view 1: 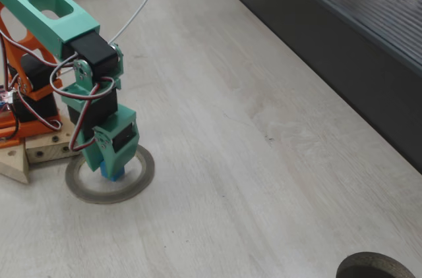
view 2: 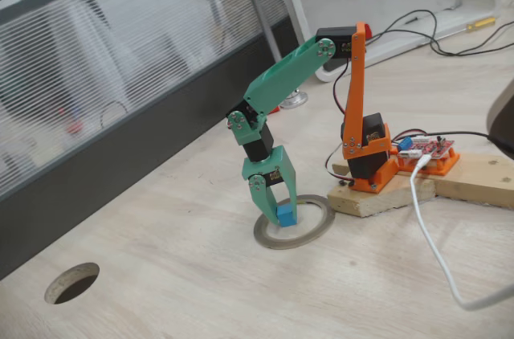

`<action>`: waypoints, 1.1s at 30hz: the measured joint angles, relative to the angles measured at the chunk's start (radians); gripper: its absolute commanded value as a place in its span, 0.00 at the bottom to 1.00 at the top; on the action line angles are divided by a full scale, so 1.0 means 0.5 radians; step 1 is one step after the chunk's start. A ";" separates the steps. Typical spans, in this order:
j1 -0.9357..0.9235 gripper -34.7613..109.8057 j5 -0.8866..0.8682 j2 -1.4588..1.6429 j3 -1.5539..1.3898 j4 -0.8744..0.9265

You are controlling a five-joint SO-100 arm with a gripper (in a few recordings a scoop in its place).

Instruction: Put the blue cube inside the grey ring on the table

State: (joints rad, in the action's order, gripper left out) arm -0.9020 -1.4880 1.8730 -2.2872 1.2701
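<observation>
Cube held low inside ring, release pending.

Pincer (view 1: 111, 165) points straight down, its fingers closed on the blue cube (view 1: 112, 172), which sits within the opening of the grey ring (view 1: 142, 182) at or just above the worktop (view 1: 250, 159); contact cannot be told. Vertical approach likely keeps the green arm (view 2: 285, 78) clear of the band, so opening should leave the cube inside.
</observation>
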 measured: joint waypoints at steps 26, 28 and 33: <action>0.000 0.40 0.000 0.387 0.000 0.043; 0.000 0.40 0.000 0.390 0.000 0.123; 0.000 0.40 0.000 0.390 0.028 0.347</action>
State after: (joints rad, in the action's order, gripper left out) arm -0.9020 -1.4880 2.0678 -2.2734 1.4435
